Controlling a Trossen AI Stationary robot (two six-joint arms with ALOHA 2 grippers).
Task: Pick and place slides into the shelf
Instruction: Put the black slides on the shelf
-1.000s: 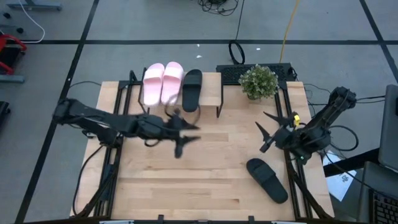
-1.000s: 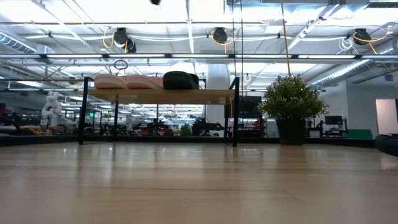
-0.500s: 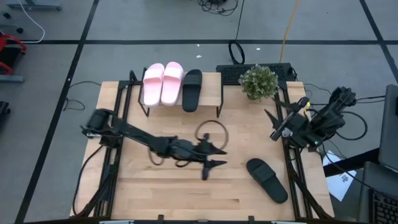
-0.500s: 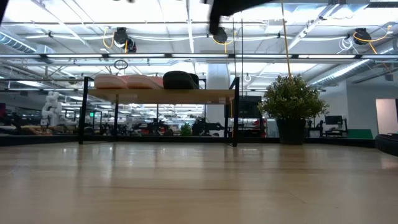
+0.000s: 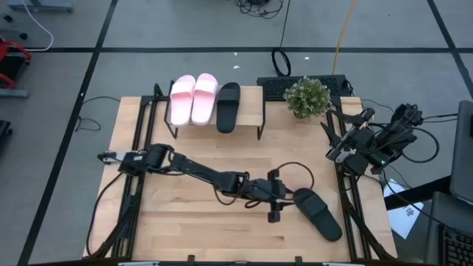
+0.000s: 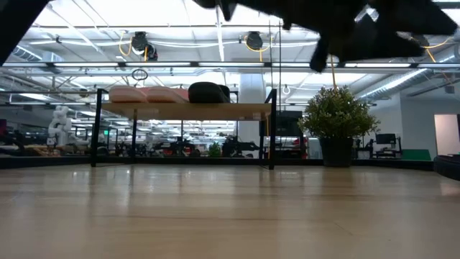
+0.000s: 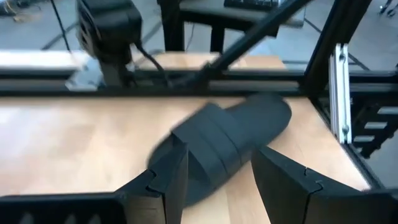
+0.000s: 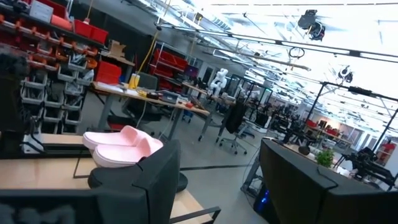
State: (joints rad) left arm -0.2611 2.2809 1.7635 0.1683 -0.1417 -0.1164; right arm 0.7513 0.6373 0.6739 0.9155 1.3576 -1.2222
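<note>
Black slide (image 5: 318, 213), toe blurred, left wrist view

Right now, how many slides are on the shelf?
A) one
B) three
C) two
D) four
B: two pink slides and one black slide sit on the shelf; the other black slide lies on the table.
</note>
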